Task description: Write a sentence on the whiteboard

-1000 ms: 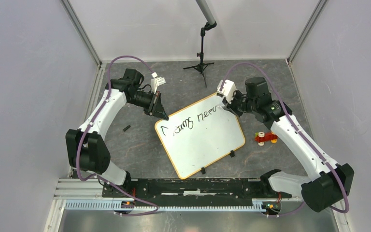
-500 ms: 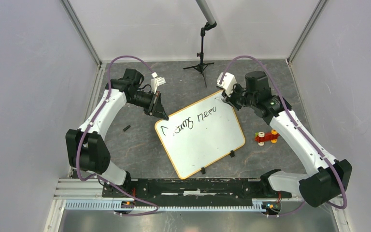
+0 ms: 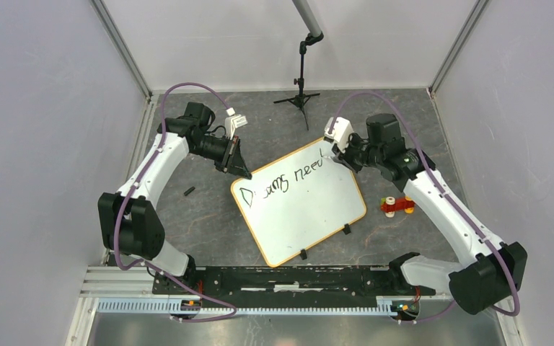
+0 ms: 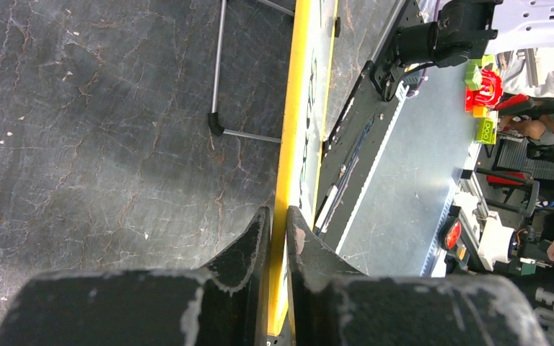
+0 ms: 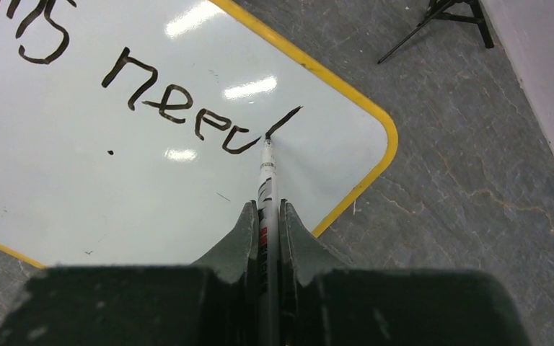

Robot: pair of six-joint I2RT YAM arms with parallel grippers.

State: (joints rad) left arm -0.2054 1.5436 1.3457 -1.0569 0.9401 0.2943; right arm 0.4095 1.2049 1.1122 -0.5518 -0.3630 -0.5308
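The whiteboard (image 3: 310,216) lies tilted on the grey floor, its yellow rim also in the left wrist view (image 4: 296,108) and its white face in the right wrist view (image 5: 79,180). Black lettering (image 3: 281,182) reads "Dreams need" on one line; "need" (image 5: 180,112) shows close up. My left gripper (image 3: 242,171) is shut on the whiteboard's far-left corner, fingers (image 4: 256,234) on either side of the rim. My right gripper (image 3: 340,155) is shut on a white marker (image 5: 267,180), whose tip touches the board at the stroke of the "d".
A small red-and-orange toy (image 3: 397,205) lies right of the board. A small black object (image 3: 188,191) lies on the floor to the left. A black tripod stand (image 3: 301,97) is at the back. Two black clips (image 3: 346,230) sit on the board's near edge.
The right gripper moved the marker at the board's top right corner, drawing the upright stroke that finishes the "d" of "need". The left arm has not moved.
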